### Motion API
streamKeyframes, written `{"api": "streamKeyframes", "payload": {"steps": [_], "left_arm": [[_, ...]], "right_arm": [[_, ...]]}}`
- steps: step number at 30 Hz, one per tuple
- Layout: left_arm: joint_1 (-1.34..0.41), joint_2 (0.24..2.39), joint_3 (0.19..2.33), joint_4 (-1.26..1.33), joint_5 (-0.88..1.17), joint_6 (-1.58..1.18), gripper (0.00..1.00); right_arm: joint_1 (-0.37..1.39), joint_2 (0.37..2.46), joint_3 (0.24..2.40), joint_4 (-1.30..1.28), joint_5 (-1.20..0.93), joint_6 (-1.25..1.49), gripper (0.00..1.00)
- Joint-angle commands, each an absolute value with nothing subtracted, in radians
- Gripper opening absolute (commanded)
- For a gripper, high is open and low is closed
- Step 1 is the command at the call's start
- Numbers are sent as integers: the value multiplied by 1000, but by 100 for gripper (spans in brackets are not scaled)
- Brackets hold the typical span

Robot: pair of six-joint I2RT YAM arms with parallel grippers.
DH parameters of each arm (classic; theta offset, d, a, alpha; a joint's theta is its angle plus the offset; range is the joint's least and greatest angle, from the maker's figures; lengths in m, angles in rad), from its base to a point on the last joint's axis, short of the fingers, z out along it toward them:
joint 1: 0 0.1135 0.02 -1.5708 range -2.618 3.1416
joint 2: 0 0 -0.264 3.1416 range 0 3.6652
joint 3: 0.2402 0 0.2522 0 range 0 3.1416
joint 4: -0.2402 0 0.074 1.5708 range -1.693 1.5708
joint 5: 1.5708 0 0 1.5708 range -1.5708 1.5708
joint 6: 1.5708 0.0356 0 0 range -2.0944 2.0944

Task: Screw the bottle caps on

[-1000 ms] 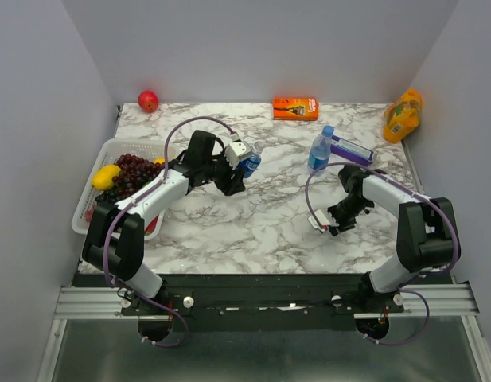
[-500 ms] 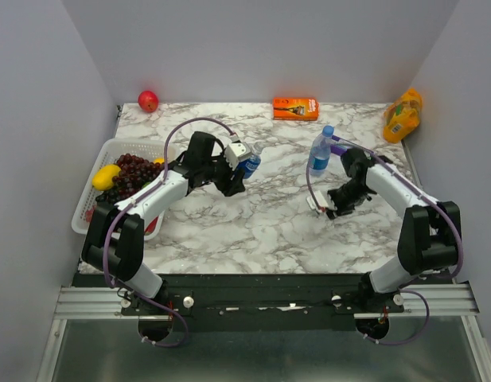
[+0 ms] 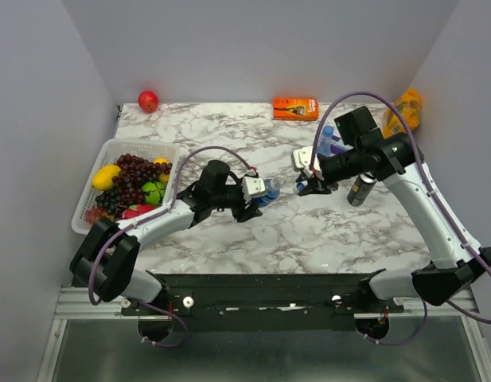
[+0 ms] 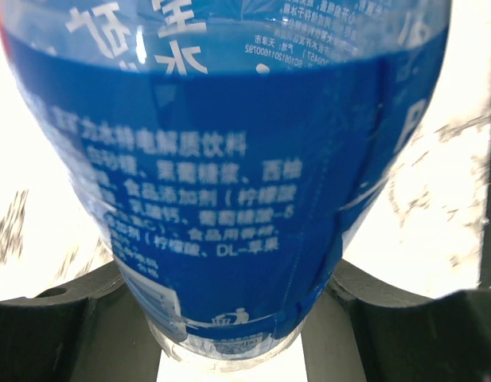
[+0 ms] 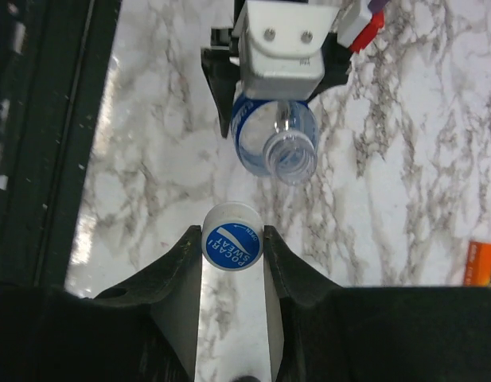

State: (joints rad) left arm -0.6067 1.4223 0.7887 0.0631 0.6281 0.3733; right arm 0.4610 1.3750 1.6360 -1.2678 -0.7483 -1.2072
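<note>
- Left claw (image 3: 255, 196) clamps the bottle (image 4: 229, 199), held tilted above the desk (image 3: 309, 231), its mouth open.
- Right claw (image 5: 232, 251) pinches a cap (image 5: 232, 236) just short of the bottle's mouth, not touching it.

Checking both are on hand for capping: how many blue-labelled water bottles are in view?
2. One bottle, neck open, is gripped by the left arm's fingers. The other bottle stands at the back, mostly hidden behind the right arm.
</note>
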Motion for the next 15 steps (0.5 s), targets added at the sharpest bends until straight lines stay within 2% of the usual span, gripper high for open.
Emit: {"api": "streamKeyframes", "payload": {"steps": [1, 15], "left_arm": [[-658, 1385, 755, 209, 653, 344, 0], [-704, 1348, 701, 250, 676, 354, 0]], "right_arm": [[532, 1356, 1640, -1203, -795, -921, 25], [624, 1402, 1640, -1083, -666, -874, 24]]}}
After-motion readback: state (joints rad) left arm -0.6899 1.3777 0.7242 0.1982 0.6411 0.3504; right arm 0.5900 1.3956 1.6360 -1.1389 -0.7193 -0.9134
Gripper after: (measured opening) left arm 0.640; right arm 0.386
